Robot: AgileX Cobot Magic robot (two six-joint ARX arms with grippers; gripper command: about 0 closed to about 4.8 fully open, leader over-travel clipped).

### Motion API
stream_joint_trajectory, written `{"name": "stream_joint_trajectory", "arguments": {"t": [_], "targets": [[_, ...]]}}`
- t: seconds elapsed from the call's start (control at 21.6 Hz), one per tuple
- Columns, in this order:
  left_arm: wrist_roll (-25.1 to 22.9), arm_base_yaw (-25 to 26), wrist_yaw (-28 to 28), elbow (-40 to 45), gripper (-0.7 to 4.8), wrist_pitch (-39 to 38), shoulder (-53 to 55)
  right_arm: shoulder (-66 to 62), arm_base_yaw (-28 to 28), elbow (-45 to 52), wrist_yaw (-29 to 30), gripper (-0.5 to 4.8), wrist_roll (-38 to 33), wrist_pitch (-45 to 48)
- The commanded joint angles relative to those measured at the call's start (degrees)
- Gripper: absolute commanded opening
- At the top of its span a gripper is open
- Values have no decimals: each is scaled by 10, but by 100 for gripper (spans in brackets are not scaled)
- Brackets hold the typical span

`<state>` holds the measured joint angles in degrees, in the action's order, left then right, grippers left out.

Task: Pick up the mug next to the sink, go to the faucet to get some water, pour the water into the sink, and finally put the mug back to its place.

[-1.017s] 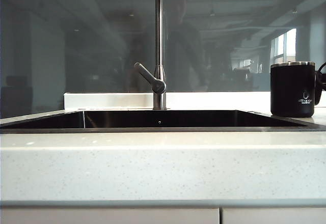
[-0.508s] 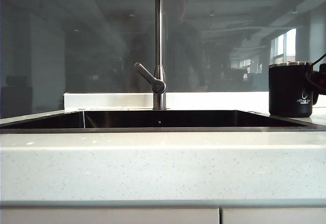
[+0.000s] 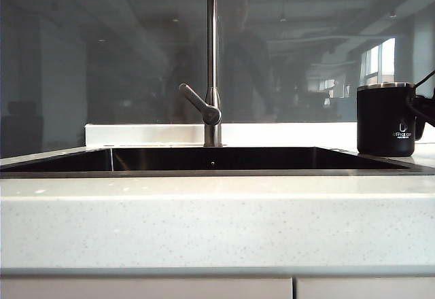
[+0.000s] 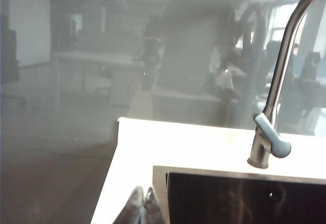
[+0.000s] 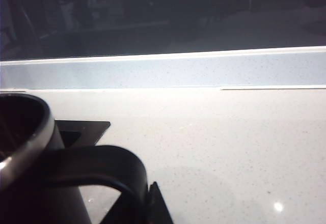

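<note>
Gripping mug (image 5: 30, 147) handle (image 5: 102, 168), right tool (image 5: 150, 203) level at counter; left tool (image 4: 142, 206) shut.

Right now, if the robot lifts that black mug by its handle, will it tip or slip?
Probably stiff: the black mug looks rigid, with a metal rim. Held at its handle by the right gripper, it may tilt sideways. Its matte side likely isn't slippery.

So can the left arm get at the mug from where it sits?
Probably not easily: the left gripper, shut, sits at the sink's far left corner; the mug stands beyond the opposite end, with the right gripper at its handle.
</note>
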<state>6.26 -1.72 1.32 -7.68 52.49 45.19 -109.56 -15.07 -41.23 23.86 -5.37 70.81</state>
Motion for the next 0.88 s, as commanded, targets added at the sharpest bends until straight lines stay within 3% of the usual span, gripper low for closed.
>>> {"name": "stream_joint_trajectory", "arguments": {"t": [0.05,0.23,0.42,0.51,0.69,0.74,0.88], "targets": [[2,1,0,-3,-4,5,17,2,1,-2,1,9,-5,15],[2,1,0,-28,-4,28,94,7,2,-2,1,-8,-74,73],[2,1,14,-130,-4,53,246,49,43,-18,-8,-8,-132,52],[2,1,37,-202,-4,62,344,78,89,-51,-9,-8,-132,-30],[4,0,142,-354,-4,102,526,95,198,-185,-31,-8,-90,-277],[17,0,185,-411,-4,103,581,94,232,-228,-62,-8,-57,-342],[50,-1,260,-513,11,102,670,89,292,-299,-135,-8,16,-417]]}}
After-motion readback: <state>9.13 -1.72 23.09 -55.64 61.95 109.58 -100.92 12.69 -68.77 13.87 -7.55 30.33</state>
